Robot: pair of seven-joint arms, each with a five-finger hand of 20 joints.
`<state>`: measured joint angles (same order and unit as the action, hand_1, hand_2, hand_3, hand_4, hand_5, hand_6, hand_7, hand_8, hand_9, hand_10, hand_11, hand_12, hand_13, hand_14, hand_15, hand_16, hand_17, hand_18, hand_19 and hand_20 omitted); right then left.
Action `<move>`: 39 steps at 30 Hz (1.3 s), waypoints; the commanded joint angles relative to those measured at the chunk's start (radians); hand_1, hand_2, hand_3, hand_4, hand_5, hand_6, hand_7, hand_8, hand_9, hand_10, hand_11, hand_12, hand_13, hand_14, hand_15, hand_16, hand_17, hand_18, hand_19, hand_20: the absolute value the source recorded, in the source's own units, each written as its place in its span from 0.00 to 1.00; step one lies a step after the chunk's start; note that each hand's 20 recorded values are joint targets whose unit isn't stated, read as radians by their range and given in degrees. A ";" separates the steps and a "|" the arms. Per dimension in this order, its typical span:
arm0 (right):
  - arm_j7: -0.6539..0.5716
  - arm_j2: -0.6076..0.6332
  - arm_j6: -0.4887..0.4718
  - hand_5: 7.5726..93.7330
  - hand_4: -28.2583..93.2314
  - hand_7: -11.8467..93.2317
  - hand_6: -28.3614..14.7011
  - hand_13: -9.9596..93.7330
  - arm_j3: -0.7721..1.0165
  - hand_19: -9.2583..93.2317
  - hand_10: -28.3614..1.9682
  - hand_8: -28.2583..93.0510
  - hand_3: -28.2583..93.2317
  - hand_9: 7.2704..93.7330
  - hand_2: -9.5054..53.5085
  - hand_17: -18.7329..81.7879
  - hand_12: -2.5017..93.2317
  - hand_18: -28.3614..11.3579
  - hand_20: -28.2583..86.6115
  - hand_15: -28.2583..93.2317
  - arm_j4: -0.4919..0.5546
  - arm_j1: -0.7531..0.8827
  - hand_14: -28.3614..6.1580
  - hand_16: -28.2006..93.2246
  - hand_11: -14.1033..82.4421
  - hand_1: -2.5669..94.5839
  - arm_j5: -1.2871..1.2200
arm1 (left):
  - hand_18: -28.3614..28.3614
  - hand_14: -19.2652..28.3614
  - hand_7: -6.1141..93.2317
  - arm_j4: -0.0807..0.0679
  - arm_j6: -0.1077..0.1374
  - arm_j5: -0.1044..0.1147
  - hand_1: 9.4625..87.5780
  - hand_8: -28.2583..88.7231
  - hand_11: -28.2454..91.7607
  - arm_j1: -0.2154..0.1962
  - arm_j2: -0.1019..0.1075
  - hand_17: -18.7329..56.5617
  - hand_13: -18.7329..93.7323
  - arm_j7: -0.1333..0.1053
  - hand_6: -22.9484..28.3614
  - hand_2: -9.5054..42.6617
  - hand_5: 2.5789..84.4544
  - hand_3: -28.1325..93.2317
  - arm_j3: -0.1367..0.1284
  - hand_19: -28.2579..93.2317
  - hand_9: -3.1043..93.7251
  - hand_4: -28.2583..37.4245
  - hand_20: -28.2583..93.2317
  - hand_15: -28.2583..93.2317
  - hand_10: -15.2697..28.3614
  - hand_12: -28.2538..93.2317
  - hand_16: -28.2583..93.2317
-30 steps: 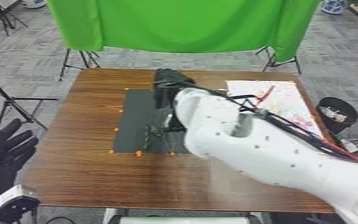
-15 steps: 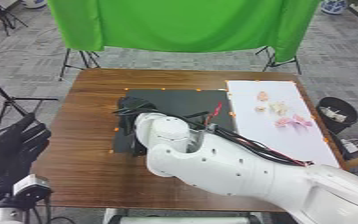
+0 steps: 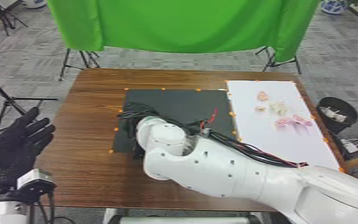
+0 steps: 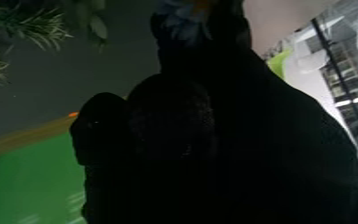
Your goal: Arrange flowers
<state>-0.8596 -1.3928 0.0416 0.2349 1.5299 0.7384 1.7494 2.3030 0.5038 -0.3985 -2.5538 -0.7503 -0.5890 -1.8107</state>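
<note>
Shifted left, the right robot hand (image 3: 138, 111) partly covers the mat (image 3: 182, 101).

I'd call this a robotics lab: green backdrop (image 3: 184, 25), black stands (image 3: 12, 100), grey floor (image 3: 35, 60), and a white robot arm (image 3: 224, 172) over the worktop (image 3: 87, 175).

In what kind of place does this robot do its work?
It seems to be a lab or test studio: a green cloth hangs behind the wooden table, a tripod stands to the left, and cables run along the robot's arm.
</note>
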 commanded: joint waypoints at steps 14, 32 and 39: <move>-0.049 -0.040 -0.080 0.73 0.02 0.40 0.60 0.91 -0.024 1.00 0.64 0.29 0.82 0.92 0.00 0.78 0.36 0.40 0.53 0.78 -0.009 -0.051 0.76 0.37 0.25 0.61 0.048 | 0.86 0.90 0.16 0.008 -0.037 0.006 0.27 0.18 0.48 -0.085 0.034 0.12 0.32 0.026 0.65 0.32 0.44 0.77 -0.073 0.58 0.36 0.12 0.30 0.63 0.78 0.32 0.14; -0.086 -0.019 -0.171 0.70 0.04 0.32 0.57 0.91 -0.011 1.00 0.44 0.27 0.81 0.85 0.00 0.78 0.20 0.34 0.53 0.77 0.003 -0.029 0.71 0.36 0.37 0.51 0.075 | 0.86 0.90 0.16 0.002 -0.043 0.003 0.27 0.17 0.48 -0.068 0.031 0.12 0.32 0.031 0.65 0.32 0.44 0.77 -0.063 0.59 0.36 0.12 0.30 0.63 0.78 0.32 0.14; -0.093 -0.017 -0.186 0.66 0.05 0.31 0.57 0.90 0.001 1.00 0.41 0.15 0.84 0.83 0.00 0.77 0.19 0.33 0.52 0.77 0.012 -0.027 0.70 0.36 0.37 0.47 0.068 | 0.86 0.90 0.16 0.002 -0.023 0.025 0.27 0.17 0.48 -0.076 0.052 0.12 0.32 0.002 0.65 0.32 0.44 0.77 -0.052 0.59 0.36 0.11 0.30 0.63 0.78 0.32 0.14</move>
<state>-0.9429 -1.4128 -0.1366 0.2287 1.5245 0.7195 1.8031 2.3055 0.4702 -0.3883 -2.6203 -0.7117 -0.5700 -1.8702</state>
